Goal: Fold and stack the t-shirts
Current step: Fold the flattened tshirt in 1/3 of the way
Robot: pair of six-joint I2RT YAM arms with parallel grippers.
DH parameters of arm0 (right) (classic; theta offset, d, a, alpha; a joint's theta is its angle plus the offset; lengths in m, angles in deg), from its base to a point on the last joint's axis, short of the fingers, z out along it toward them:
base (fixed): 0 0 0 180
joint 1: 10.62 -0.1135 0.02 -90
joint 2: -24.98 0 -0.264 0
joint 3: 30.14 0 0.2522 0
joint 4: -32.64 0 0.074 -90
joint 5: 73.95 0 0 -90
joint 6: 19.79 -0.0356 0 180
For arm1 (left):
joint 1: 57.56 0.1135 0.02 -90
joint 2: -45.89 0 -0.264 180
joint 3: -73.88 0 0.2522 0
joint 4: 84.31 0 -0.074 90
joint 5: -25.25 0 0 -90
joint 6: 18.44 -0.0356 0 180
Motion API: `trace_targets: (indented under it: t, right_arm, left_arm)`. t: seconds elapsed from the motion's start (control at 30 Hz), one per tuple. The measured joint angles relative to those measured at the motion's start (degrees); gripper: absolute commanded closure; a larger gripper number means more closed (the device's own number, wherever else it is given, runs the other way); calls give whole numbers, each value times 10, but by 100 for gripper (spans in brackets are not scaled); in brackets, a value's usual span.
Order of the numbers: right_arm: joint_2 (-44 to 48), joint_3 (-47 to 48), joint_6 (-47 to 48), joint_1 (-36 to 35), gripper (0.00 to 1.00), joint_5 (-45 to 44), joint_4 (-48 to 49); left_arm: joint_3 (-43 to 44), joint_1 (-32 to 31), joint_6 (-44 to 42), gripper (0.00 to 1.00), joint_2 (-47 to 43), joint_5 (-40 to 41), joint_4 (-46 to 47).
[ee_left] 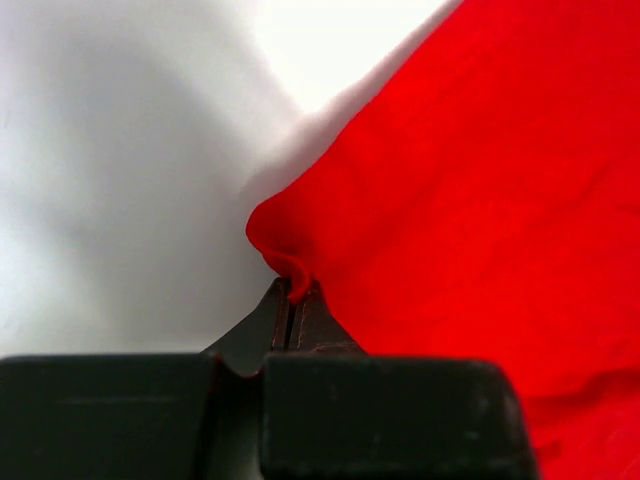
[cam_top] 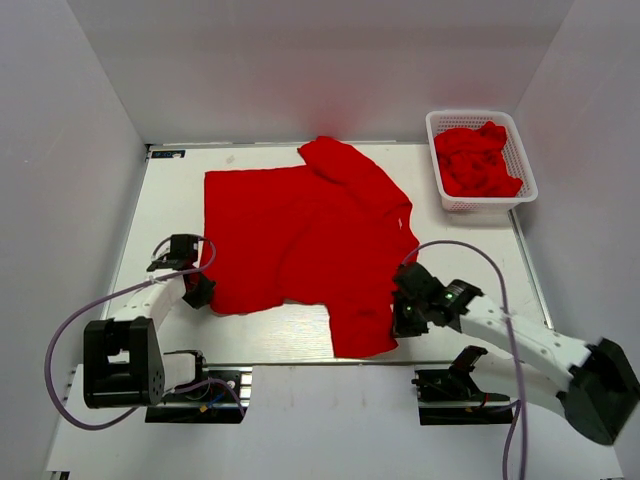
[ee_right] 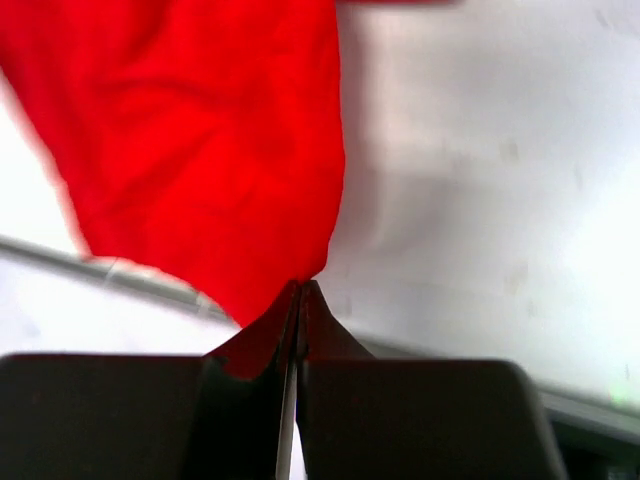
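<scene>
The t-shirt (cam_top: pixel 300 235) spread on the table is showing a plain, bright red all over, with no print or stripe. In both wrist views its cloth is glowing the same unbroken red. The heap of shirts (cam_top: pixel 478 160) in the basket is showing that identical red. The basket (cam_top: pixel 487 205) itself is appearing white, its walls patterned with a fine mesh of holes. The table (cam_top: pixel 170 200) is reading as plain white, and the walls (cam_top: pixel 300 60) around it are looking pale grey-white. The left gripper (cam_top: pixel 199 291) and right gripper (cam_top: pixel 403 318) are showing black, while the arm links (cam_top: pixel 520 335) behind them are showing white. The cables (cam_top: pixel 455 243) looping from the arms are appearing pale lilac.
</scene>
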Motion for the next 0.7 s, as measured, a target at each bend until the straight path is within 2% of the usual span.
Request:
trace_targets:
  t: [0.1, 0.2, 0.37, 0.5, 0.6, 0.7]
  right_arm:
    - [76, 14, -21, -2, 100, 7, -63]
    - [112, 23, -38, -3, 100, 28, -104]
    - [127, 22, -52, -13, 100, 58, -136]
    - [115, 79, -43, -14, 100, 21, -181]
    - [104, 120, -31, -13, 100, -19, -162]
    - [97, 116, -31, -13, 100, -51, -84]
  left_arm:
    - [0, 0, 4, 100, -13, -9, -49]
    - [0, 0, 6, 100, -32, -16, -91]
    - [0, 0, 12, 100, -73, -17, -147]
    - [26, 0, 14, 100, -87, -17, -177]
    - [59, 0, 13, 100, -90, -17, -186]
    - [77, 0, 12, 100, -93, -17, -184]
